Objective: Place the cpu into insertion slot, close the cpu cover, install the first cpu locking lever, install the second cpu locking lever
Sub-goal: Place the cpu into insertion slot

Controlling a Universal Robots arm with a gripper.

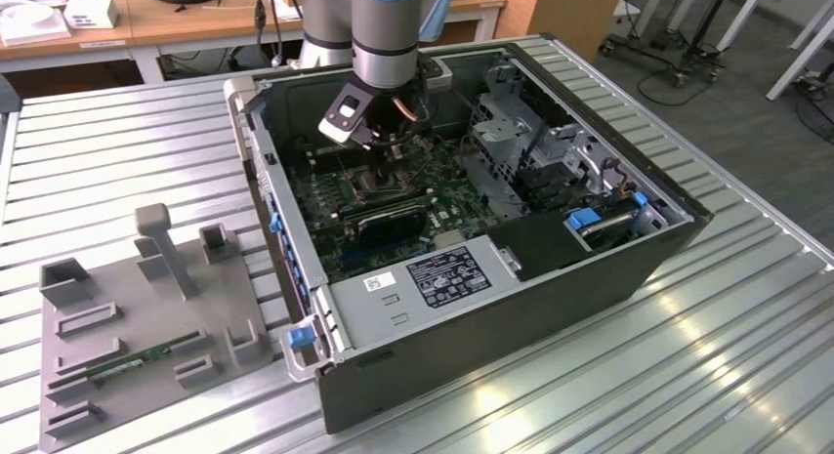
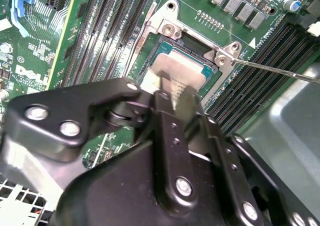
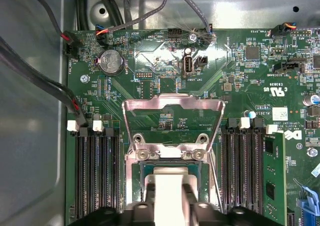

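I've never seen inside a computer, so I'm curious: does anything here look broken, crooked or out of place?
Nothing looks damaged. The cpu cover stands flipped open beside the insertion slot and a thin metal lever juts out sideways, but both look simply unlatched. The fingers are above the cpu, which lies squarely in the slot.

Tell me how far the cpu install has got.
The cpu is placed in the slot. The gripper is above the cpu, holding nothing, jaws partly open. The cover stands open and a lever is unlatched, so closing and both levers remain.
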